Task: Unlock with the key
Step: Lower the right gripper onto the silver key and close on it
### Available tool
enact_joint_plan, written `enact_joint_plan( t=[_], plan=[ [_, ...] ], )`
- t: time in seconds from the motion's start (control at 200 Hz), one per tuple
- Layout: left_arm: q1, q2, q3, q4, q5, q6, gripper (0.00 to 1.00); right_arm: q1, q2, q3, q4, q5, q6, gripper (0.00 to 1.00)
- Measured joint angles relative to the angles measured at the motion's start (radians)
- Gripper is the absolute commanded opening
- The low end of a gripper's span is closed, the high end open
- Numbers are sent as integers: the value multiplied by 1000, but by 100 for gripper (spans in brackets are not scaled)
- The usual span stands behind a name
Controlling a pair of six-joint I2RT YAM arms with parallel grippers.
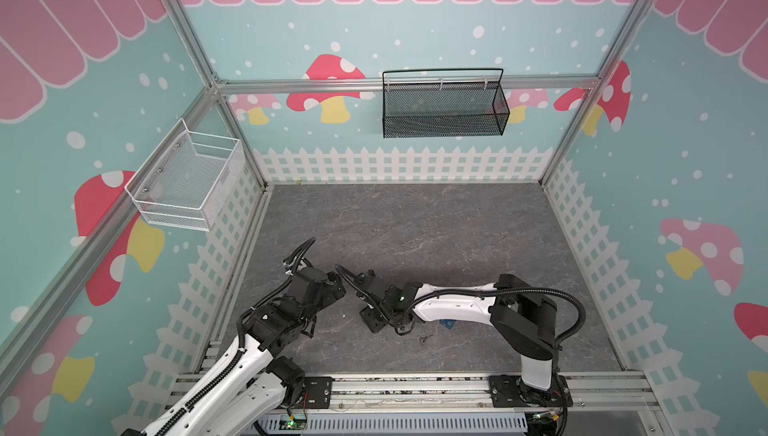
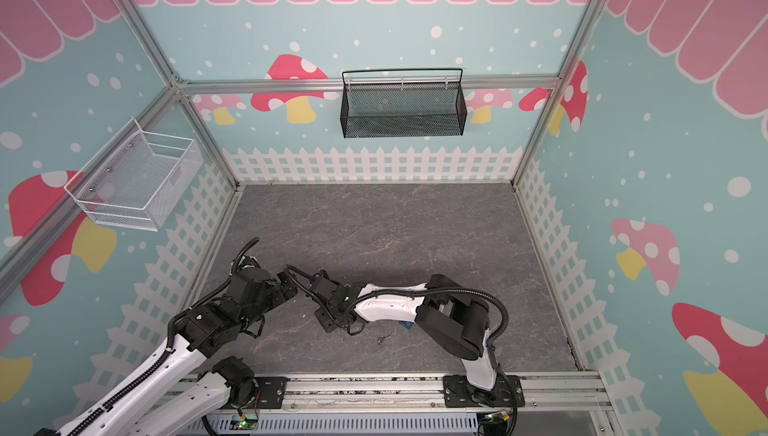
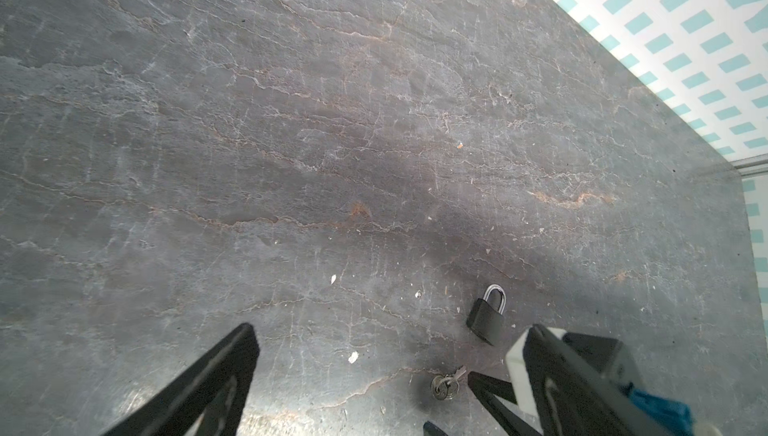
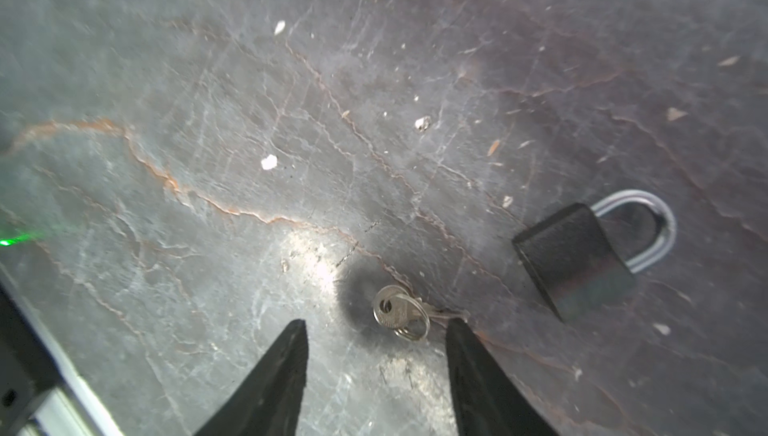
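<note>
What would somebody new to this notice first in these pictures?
Probably the cartoon walls, mushrooms on teal, with a black mesh basket on the back wall and a white wire basket on the left one. Then the left arm and right arm meeting low over the grey table. Close up, the right gripper, jaws open, straddles a small silver key near a black padlock.

The grey stone-look tabletop [image 1: 415, 226] carries a key [image 1: 424, 338] on its ring near the front, a black padlock [image 4: 573, 259] lying flat just beside it, and scattered pale crumbs [image 4: 269, 161].
</note>
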Motion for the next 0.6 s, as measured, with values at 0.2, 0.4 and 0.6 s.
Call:
enact_joint_plan(
  t=[0.2,0.4,0.6],
  plan=[
    [0,-6,0,-3,0,0,100,0,29,4,-1,-5,-20,50],
    [0,-6,0,-8,0,-1,100,-1,35,15,0,-11,-34,48],
    [0,-6,0,-8,0,-1,100,-1,36,20,0,-12,-46,44]
  ],
)
